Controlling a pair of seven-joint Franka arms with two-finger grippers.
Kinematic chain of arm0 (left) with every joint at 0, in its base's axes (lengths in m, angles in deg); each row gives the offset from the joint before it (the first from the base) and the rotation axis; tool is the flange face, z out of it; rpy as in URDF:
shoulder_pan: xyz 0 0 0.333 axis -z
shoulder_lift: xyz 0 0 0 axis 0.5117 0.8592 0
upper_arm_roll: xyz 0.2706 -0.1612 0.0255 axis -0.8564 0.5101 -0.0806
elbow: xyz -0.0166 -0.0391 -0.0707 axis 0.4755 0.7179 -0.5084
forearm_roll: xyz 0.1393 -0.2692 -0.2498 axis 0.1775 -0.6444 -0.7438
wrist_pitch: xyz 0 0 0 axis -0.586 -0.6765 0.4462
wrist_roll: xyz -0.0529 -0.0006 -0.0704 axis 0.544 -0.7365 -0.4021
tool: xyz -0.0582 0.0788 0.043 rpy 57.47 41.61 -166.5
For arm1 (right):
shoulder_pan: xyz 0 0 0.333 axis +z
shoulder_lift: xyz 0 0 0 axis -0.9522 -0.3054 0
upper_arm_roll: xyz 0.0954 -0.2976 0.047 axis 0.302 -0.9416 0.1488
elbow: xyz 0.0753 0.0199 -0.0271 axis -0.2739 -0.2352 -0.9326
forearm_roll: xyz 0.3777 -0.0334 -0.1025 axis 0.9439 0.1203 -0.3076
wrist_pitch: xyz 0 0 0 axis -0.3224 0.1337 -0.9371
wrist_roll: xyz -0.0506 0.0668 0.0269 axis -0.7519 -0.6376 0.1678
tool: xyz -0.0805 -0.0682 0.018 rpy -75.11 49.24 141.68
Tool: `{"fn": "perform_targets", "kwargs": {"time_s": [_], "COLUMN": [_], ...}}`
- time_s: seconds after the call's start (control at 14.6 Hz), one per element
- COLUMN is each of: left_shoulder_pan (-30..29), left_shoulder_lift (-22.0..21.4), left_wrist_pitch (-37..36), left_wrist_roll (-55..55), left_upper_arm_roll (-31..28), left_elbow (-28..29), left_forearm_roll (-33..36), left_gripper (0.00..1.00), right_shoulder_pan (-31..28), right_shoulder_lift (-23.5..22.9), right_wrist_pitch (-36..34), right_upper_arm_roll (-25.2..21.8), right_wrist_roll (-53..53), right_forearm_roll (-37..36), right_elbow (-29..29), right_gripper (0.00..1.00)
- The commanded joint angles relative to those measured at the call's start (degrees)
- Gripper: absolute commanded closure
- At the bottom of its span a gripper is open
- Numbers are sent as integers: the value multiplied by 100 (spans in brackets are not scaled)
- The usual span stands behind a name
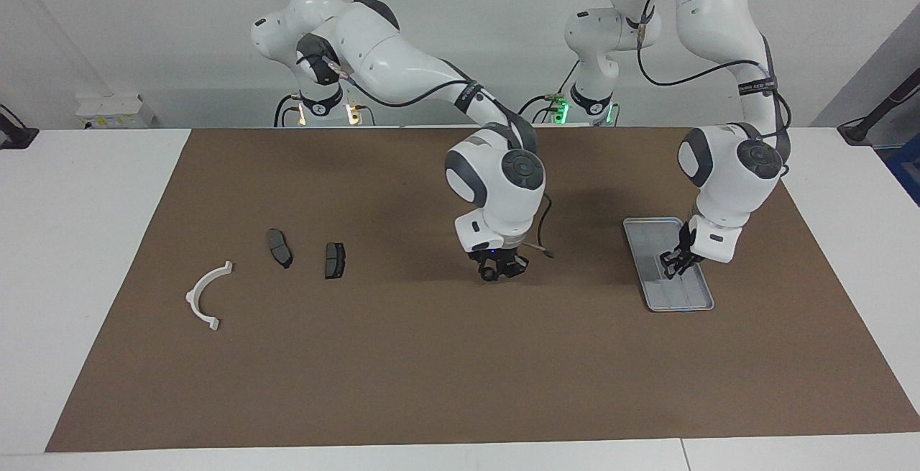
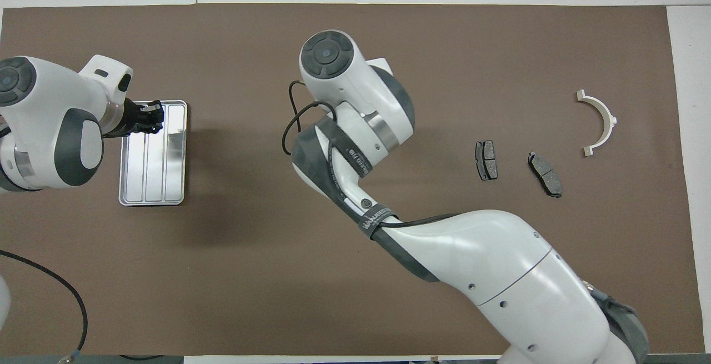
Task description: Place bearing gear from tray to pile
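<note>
The bearing gear [image 1: 489,275] is a small dark ring held at the tips of my right gripper [image 1: 497,270], which is shut on it low over the brown mat, between the tray and the pile. In the overhead view the right wrist [image 2: 355,103] hides that gripper and the gear. The silver ribbed tray [image 1: 679,300] [image 2: 153,183] lies toward the left arm's end of the table. My left gripper [image 1: 672,263] [image 2: 149,121] hangs shut just above it, holding something small. The pile is a white half-ring bracket [image 1: 207,295] [image 2: 600,122] and two dark brake pads [image 1: 279,247] [image 1: 334,259].
A brown mat [image 1: 431,370] covers most of the white table. The brake pads [image 2: 486,159] [image 2: 545,174] lie beside each other, slightly nearer to the robots than the bracket. A thin cable [image 1: 540,241] loops off the right wrist.
</note>
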Motion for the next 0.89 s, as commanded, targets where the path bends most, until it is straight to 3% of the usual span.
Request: {"fn": "perform_targets", "kwargs": {"time_s": [0.0,0.27,0.41,0.62,0.82], "left_shoulder_pan": [727,1957,2512,2926,2971], "left_shoulder_lift": [49,180,469,1031,1050], "left_wrist_pitch": [-491,-570,-536,-483,-81], "left_wrist_roll": [1051,2739,3487,4033,4210], "left_upper_arm_roll": [-76,-102,-111,-102,-85], "left_elbow": [-462,-787,-893,-1428,-1246], "left_forearm_roll": [-18,35,218,228,228], "left_gripper": [100,100,100,100,100], "right_shoulder_pan": [-556,-1189,-1585,-2060,-2447], "right_shoulder_lift": [440,819,907,934,916], "right_wrist_pitch": [-408,-813,-902,-937,-911], "right_upper_arm_roll": [98,124,203,221,221], "right_wrist_roll": [-1108,-2199,-2945,-3956,-4635], "right_forearm_roll": [166,219,219,210,210], "right_elbow": [-92,-92,-100,-92,-100], "right_gripper": [97,97,97,97,97]}}
